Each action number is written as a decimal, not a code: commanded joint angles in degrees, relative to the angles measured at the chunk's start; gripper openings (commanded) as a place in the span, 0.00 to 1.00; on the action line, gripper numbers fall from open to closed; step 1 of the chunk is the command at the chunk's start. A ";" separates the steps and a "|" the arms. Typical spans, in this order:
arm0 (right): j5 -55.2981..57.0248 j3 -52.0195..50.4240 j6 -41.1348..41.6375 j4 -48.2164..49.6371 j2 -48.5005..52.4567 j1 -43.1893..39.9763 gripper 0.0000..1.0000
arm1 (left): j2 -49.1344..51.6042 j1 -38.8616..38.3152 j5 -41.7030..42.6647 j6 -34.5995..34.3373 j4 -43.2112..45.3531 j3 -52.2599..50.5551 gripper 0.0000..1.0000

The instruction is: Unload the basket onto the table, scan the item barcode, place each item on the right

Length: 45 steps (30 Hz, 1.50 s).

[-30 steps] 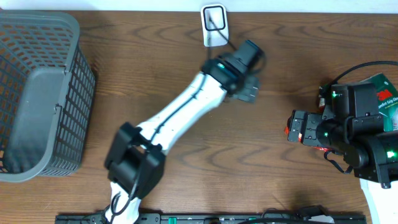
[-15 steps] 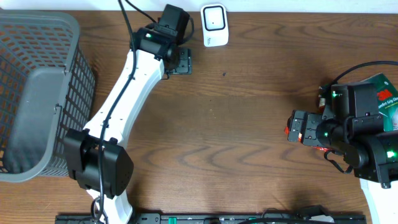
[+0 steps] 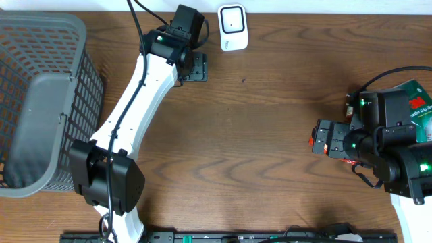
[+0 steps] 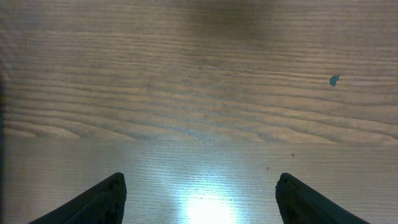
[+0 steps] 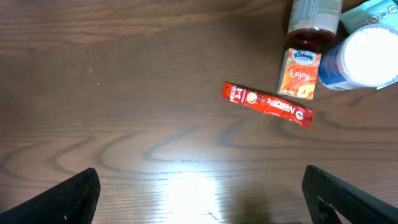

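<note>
The white barcode scanner [image 3: 233, 27] stands at the table's back edge. My left gripper [image 3: 194, 67] hovers just left of it, open, and in the left wrist view there is only bare wood between its fingers [image 4: 199, 183]. My right gripper [image 5: 202, 180] is open too, over bare wood at the right side. Ahead of it lie a red Nescafe sachet [image 5: 267, 104], an orange Kleenex pack [image 5: 300, 73], a bottle [image 5: 314, 18] and a white-lidded blue tub [image 5: 367, 59]. Neither gripper holds anything.
A grey mesh basket [image 3: 40, 101] fills the left end of the table. A green packet [image 3: 420, 108] lies at the right edge, partly under the right arm [image 3: 378, 145]. A teal packet [image 5: 376, 9] sits behind the tub.
The left arm has swung from the right of the scanner to its left, with the jaws still open. Over the last half second it hardly moved. The right arm stayed still.
</note>
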 commanded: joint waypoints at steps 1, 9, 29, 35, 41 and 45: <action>0.55 0.04 -0.68 -0.04 0.17 -0.55 0.99 | -0.74 0.13 0.52 0.72 -0.17 0.15 0.77; 3.72 0.04 -2.43 1.42 -5.51 -0.50 0.99 | -0.74 0.13 0.52 0.72 -0.17 0.15 0.77; 4.85 -34.18 -17.68 56.30 -44.11 -1.57 0.99 | -0.74 0.13 0.52 0.72 -0.20 0.15 0.77; 0.66 -48.41 -20.37 73.85 -52.85 -4.50 0.99 | -0.74 0.13 0.52 0.72 -0.17 0.15 0.77; -1.73 -61.31 -20.61 91.32 -59.28 -5.68 0.99 | -0.74 0.13 0.52 0.72 -0.17 0.15 0.77; -3.61 -68.35 -20.61 102.73 -61.79 -6.51 0.99 | -0.74 0.13 0.52 0.72 -0.17 0.15 0.77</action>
